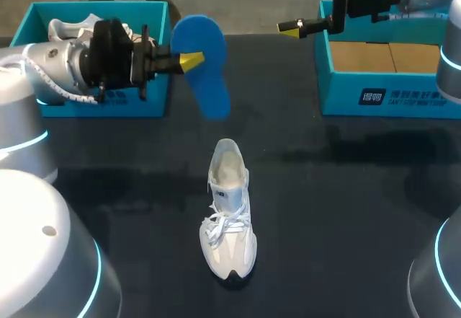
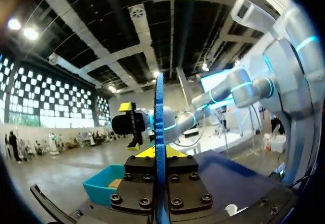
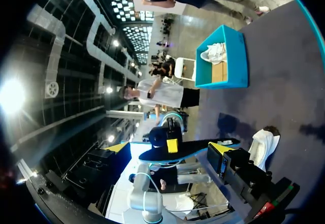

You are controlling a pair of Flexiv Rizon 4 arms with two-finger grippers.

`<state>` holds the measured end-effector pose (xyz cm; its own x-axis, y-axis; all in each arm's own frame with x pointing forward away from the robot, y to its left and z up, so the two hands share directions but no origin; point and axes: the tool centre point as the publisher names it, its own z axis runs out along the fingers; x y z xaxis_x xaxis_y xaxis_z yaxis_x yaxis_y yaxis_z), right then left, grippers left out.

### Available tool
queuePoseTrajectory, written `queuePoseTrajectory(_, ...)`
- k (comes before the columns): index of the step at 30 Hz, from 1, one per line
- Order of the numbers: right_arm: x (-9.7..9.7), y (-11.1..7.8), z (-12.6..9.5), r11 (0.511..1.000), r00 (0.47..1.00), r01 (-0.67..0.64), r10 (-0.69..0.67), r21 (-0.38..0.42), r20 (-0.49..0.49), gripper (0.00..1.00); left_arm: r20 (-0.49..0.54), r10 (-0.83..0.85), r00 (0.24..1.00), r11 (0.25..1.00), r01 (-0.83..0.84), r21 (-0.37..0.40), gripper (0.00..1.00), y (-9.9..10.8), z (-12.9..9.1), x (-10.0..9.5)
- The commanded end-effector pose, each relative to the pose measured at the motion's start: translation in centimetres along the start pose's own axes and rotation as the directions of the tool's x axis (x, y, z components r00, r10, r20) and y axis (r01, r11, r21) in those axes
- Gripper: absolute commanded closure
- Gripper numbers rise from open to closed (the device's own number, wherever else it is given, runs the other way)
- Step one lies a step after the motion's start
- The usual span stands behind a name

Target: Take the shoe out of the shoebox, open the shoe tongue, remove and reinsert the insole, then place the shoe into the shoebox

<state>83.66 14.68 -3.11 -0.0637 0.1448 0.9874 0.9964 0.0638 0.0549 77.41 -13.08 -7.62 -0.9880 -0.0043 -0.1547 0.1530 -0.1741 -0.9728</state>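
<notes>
A white shoe (image 1: 229, 213) stands on the black table, toe toward me, its mouth open. My left gripper (image 1: 190, 61) is shut on a blue insole (image 1: 204, 62) and holds it in the air above the table, behind the shoe. In the left wrist view the insole (image 2: 159, 127) shows edge-on between the yellow tips. My right gripper (image 1: 289, 5) hangs open and empty, high at the back right, beside the right shoebox (image 1: 346, 98). From the right wrist view the open gripper (image 3: 169, 148) frames the insole (image 3: 200, 147), with the shoe (image 3: 262, 146) off to one side.
The teal right shoebox shows a bare cardboard floor. A second teal box (image 1: 29, 22) at the back left holds another white shoe (image 1: 72, 26), partly hidden by my left arm. That box (image 3: 223, 76) also appears in the right wrist view.
</notes>
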Motion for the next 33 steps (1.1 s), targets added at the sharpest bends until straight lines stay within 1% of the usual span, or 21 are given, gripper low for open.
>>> queuePoseTrajectory(1, 0.0, 0.0, 0.1, 1.000, 1.000, -0.001, 0.001, -0.001, 0.003, 0.00, 0.134, -0.734, 0.665, 0.676, 0.735, 0.056, 1.00, -0.6, -0.1, 0.6)
queuePoseTrajectory(2, 0.0, 0.0, 0.1, 1.000, 1.000, -0.001, 0.001, -0.001, 0.003, 0.00, 0.143, -0.747, 0.649, 0.661, 0.748, 0.055, 1.00, -0.7, -0.1, 0.7)
queuePoseTrajectory(3, 0.0, 0.0, 0.1, 1.000, 1.000, -0.001, 0.001, -0.001, 0.003, 0.00, 0.142, -0.767, 0.626, 0.637, 0.769, 0.050, 1.00, -0.7, -0.1, 0.8)
queuePoseTrajectory(4, 0.0, 0.0, 0.1, 1.000, 1.000, -0.001, 0.001, -0.001, 0.003, 0.00, 0.141, -0.797, 0.587, 0.597, 0.801, 0.043, 1.00, -0.6, -0.2, 0.9)
queuePoseTrajectory(5, 0.0, 0.0, 0.1, 1.000, 1.000, -0.001, 0.001, -0.001, 0.003, 0.00, 0.151, -0.804, 0.575, 0.587, 0.808, 0.048, 1.00, -0.6, -0.3, 0.9)
queuePoseTrajectory(6, 0.0, 0.0, 0.1, 1.000, 1.000, -0.001, 0.001, -0.001, 0.003, 0.00, 0.156, -0.826, 0.542, 0.554, 0.831, 0.043, 1.00, -0.4, -0.3, 0.9)
queuePoseTrajectory(8, 0.0, 0.0, 0.1, 1.000, 1.000, -0.001, 0.001, -0.001, 0.003, 0.00, 0.169, -0.843, 0.510, 0.525, 0.850, 0.052, 1.00, 0.0, -0.4, 0.8)
queuePoseTrajectory(11, 0.0, 0.0, 0.1, 1.000, 1.000, -0.001, 0.001, -0.001, 0.003, 0.00, 0.177, -0.884, 0.433, 0.450, 0.890, 0.072, 1.00, 0.6, -0.5, 0.7)
queuePoseTrajectory(13, 0.0, 0.0, 0.1, 1.000, 1.000, -0.001, 0.001, -0.001, 0.003, 0.00, 0.179, -0.899, 0.399, 0.418, 0.904, 0.087, 1.00, 0.9, -0.5, 0.7)
queuePoseTrajectory(17, 0.0, 0.0, 0.1, 1.000, 1.000, -0.001, 0.001, -0.001, 0.003, 0.00, 0.173, -0.938, 0.300, 0.319, 0.943, 0.096, 1.00, 1.4, -0.8, 0.0)
queuePoseTrajectory(20, 0.0, 0.0, 0.1, 1.000, 1.000, -0.001, 0.001, -0.001, 0.003, 0.00, 0.136, -0.970, 0.201, 0.216, 0.971, 0.107, 1.00, 1.5, -0.9, -0.6)
queuePoseTrajectory(25, 0.0, 0.0, 0.1, 1.000, 1.000, -0.001, 0.001, -0.001, 0.003, 0.00, 0.127, -0.984, 0.127, 0.139, 0.986, 0.089, 1.00, 1.7, -1.0, -1.3)
queuePoseTrajectory(29, 0.0, 0.0, 0.1, 1.000, 1.000, -0.001, 0.001, -0.001, 0.003, 0.00, 0.140, -0.989, 0.047, 0.060, 0.994, 0.089, 1.00, 2.2, -1.2, -1.8)
queuePoseTrajectory(32, 0.0, 0.0, 0.1, 1.000, 1.000, -0.001, 0.001, -0.001, 0.003, 0.00, 0.153, -0.988, 0.008, 0.021, 0.996, 0.086, 1.00, 2.7, -1.3, -2.1)
queuePoseTrajectory(33, 0.0, 0.0, 0.1, 1.000, 1.000, -0.001, 0.001, -0.001, 0.003, 0.00, 0.161, -0.987, 0.007, 0.022, 0.996, 0.087, 1.00, 3.0, -1.3, -2.3)
